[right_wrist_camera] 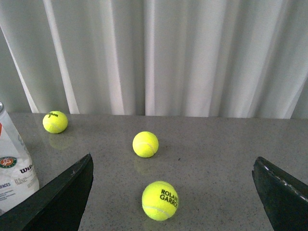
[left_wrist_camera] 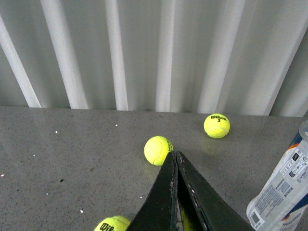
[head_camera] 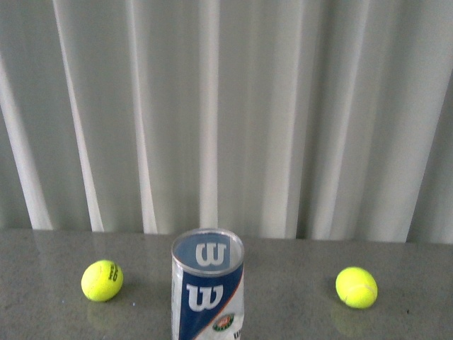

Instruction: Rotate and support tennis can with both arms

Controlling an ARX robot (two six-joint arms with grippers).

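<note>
Standing upright, long axis vertical, the tennis can rests unheld; left hand closed, right hand spread wide.

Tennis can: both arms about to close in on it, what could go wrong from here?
1. The tennis can stands upright and free; a one-sided push could tip it.
2. The left gripper is shut, so it likely must open first or it only nudges.
3. Loose balls lie ahead of the open right gripper; an arm may knock them.

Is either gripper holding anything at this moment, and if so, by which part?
Nothing is held. The left gripper is shut on nothing, the right gripper is open, and the tennis can stands untouched.
</note>
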